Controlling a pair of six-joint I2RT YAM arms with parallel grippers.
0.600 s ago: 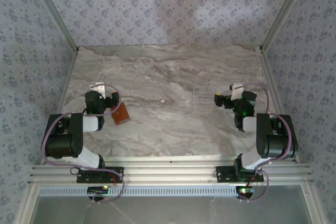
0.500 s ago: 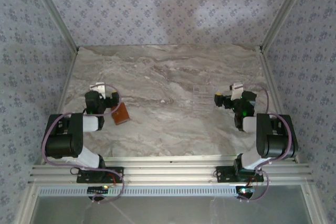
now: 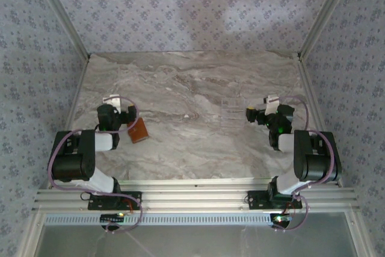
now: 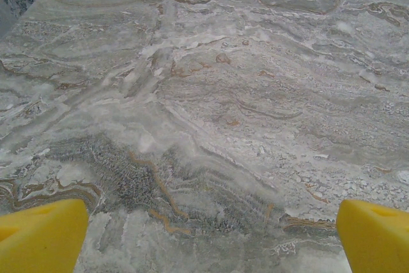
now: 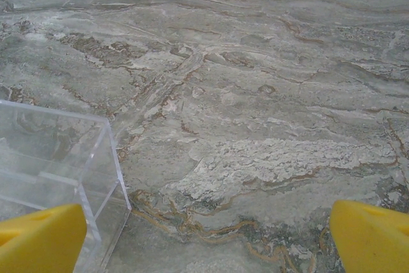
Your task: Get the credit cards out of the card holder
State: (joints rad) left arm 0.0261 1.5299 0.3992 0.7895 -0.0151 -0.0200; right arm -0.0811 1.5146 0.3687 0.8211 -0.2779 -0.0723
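Nothing has really moved since a moment ago: both my arms and the wallet sit just where they were. Close to me, my two arms are folded up, elbows bent, by the near edge of the table (image 3: 198, 148). My left gripper (image 3: 115, 112) hangs low over the stone with its yellow fingertips (image 4: 41, 234) spread wide apart, and it holds nothing. My right gripper (image 3: 264, 114) is the same, wide open with nothing in it. The wallet (image 3: 138, 129) lies flat on the table just beside my left gripper, on the side toward the middle, turned a bit crooked. I think the cards are tucked inside it. A little farther out, near my right gripper, stands a clear plastic rack (image 5: 57, 158). I think the wallet is light and soft, so it may slide on the smooth stone if I push it. The cards will likely be thin, stiff and slippery. I would pin the wallet by its rim with one gripper and pinch a card's edge with the other.
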